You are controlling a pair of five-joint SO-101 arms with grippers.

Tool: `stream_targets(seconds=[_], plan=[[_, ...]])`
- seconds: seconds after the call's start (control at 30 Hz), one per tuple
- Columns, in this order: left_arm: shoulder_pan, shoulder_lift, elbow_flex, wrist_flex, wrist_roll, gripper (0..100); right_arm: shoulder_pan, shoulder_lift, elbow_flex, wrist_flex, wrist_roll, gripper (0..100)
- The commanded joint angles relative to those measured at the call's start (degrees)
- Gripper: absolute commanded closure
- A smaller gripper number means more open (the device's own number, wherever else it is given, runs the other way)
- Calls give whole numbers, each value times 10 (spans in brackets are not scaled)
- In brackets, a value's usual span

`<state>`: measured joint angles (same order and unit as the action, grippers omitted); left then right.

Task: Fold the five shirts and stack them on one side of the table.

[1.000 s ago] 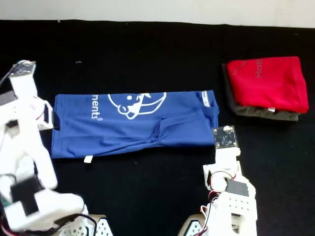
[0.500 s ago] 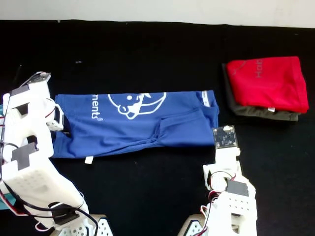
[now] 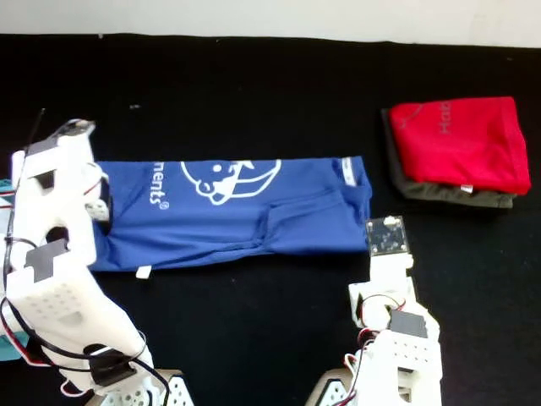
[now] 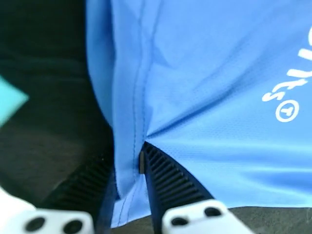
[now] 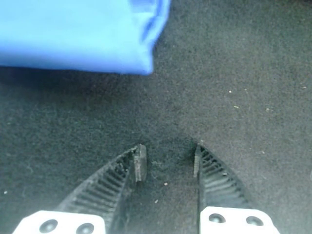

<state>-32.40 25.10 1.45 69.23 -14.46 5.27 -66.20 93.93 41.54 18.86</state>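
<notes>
The black-covered bench (image 3: 254,85) carries everything. A blue shirt (image 3: 228,211), folded into a long band with a white print on top, lies across the middle of it, running from the left arm (image 3: 51,254) almost to the right arm (image 3: 393,338). The left arm stands over the shirt's left end. The right arm sits low at the near edge, its tip just beside the shirt's near right corner. At the far right, well apart from the blue shirt, a folded red shirt (image 3: 461,144) rests on a folded dark shirt (image 3: 456,197), whose edge shows along the near side. The left claw (image 4: 141,161) is clenched on the blue shirt's hemmed edge, cloth pinched between its ribbed pads. The right claw (image 5: 168,163) is released, parted over bare bench near the shirt's corner, touching no cloth. A small white tag (image 3: 144,272) pokes out from the shirt's near edge.
</notes>
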Motion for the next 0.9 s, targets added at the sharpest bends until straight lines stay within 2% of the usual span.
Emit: stream_targets(seconds=[0.0, 0.2, 0.4, 0.5, 0.6, 0.73, 0.87], plan=[[-36, -2, -80, 43, 2, 992, 5, -3, 6, -12, 2, 836], [-7, -6, -192, 175, -15, 992, 5, -3, 6, -12, 2, 836], [95, -9, -316, 327, -11, 992, 8, -6, 0, 2, 4, 836], [142, -59, -313, 328, 4, 992, 59, -7, -19, 43, 4, 836], [230, -131, -291, 328, 6, 992, 101, -7, -27, 41, 4, 836], [385, -207, -285, 322, 6, 992, 105, -7, 6, 23, 4, 836], [516, -222, -285, 265, 4, 992, 107, -7, 15, 17, 2, 836]])
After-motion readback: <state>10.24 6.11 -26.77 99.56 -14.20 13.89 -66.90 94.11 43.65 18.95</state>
